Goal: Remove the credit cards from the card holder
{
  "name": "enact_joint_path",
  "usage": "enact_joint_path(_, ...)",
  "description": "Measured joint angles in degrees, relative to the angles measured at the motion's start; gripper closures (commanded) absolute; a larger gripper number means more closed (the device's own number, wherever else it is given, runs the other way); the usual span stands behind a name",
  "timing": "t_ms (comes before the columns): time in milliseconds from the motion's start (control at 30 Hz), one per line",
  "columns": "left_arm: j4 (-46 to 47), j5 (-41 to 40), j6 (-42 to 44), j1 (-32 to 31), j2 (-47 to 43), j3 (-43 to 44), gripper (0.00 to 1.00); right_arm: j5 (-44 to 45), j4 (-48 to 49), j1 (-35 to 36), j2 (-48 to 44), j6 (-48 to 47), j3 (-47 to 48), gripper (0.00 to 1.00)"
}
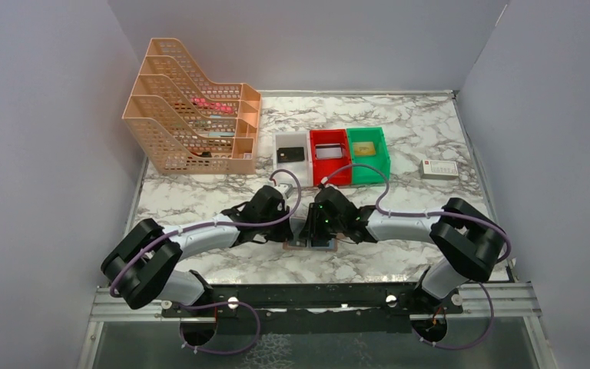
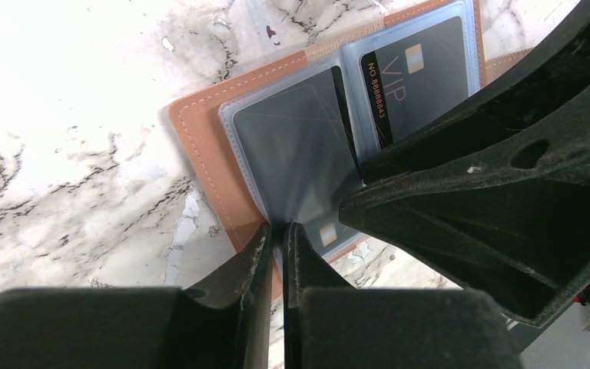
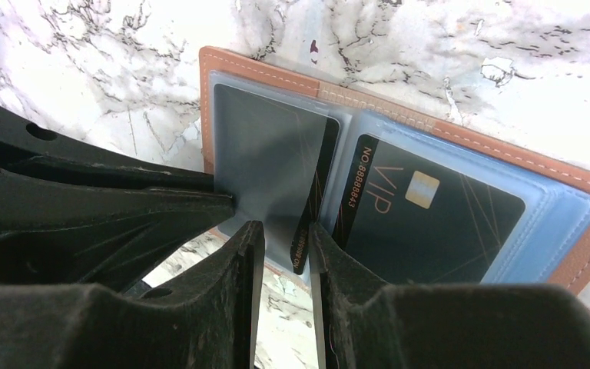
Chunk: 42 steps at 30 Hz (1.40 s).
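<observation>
The white marble-patterned tabletop (image 1: 399, 261) stands between plain grey walls (image 1: 46, 115). Near its front edge the tan-brown leather-like folding card holder (image 2: 200, 146) lies open. The left hand (image 2: 278, 242) is clamped on its clear sleeve. The right hand (image 3: 280, 254) has its fingers slightly apart around the edge of a black plastic credit card (image 3: 317, 184).

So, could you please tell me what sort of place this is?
Most likely a robotics lab test cell: plain grey walls box in a marble-patterned table, two arms are bolted to a rail at its near edge, and a file rack and coloured bins look like staged props.
</observation>
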Motion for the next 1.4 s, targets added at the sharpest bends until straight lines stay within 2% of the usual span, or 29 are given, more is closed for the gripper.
enact_joint_path(100, 0.31, -0.26, -0.28, -0.35, 0.07, 0.0, 0.93, 0.13, -2.12, -0.02, -0.28, -0.57, 0.9, 0.66)
enact_joint_path(167, 0.37, -0.46, -0.76, -0.55, 0.07, -0.02, 0.82, 0.87, -3.52, -0.02, -0.68, -0.59, 1.31, 0.66)
enact_joint_path(267, 0.59, -0.68, -1.75, -0.66, -0.07, -0.24, 0.75, 1.86, -4.74, -0.02, -0.79, -0.59, 1.62, 0.66)
enact_joint_path(367, 0.68, -1.31, -2.58, -0.87, -0.87, -0.68, 0.6, 2.36, -4.83, -0.02, -0.79, -0.57, 1.62, 0.66)
enact_joint_path(500, -0.63, -2.97, -2.8, -1.11, -2.45, -0.68, 0.55, 3.06, -5.09, -0.02, -0.79, -0.46, 1.6, 0.67)
enact_joint_path(700, -3.37, -5.38, -1.9, -1.14, -2.32, 2.25, 0.56, 4.02, -5.62, -0.02, -2.01, -0.11, 0.92, 0.67)
enact_joint_path(967, -3.34, -5.6, -0.63, -1.2, -1.6, 4.44, 0.66, 4.59, -5.57, -0.02, -7.91, -0.11, -0.5, 0.68)
enact_joint_path(1067, -3.32, -5.55, -0.39, -1.55, -1.57, 4.44, 0.66, 4.76, -5.55, -0.02, -8.96, -0.09, -0.68, 0.69)
enact_joint_path(1400, 1.79, -1.44, -0.22, -1.66, 3.76, 3.54, 0.69, 4.98, -5.07, -0.02, -7.5, 0.76, -2.34, 0.69)
